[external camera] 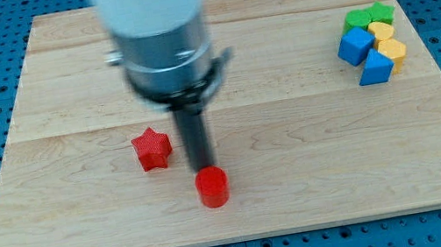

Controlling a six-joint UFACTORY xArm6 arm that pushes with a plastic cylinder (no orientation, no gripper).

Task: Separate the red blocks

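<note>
You see my tip (204, 169), a bare rod holding nothing, just above the red cylinder (212, 187), seemingly touching it. The red star (152, 148) sits apart to the tip's left. Blue, yellow and green blocks (372, 42) cluster far right.

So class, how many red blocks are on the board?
2. The red star lies left of centre; the red cylinder sits below-right of it, just below my tip. None seem hidden.

No readable text — no labels, numbers, signs.
</note>
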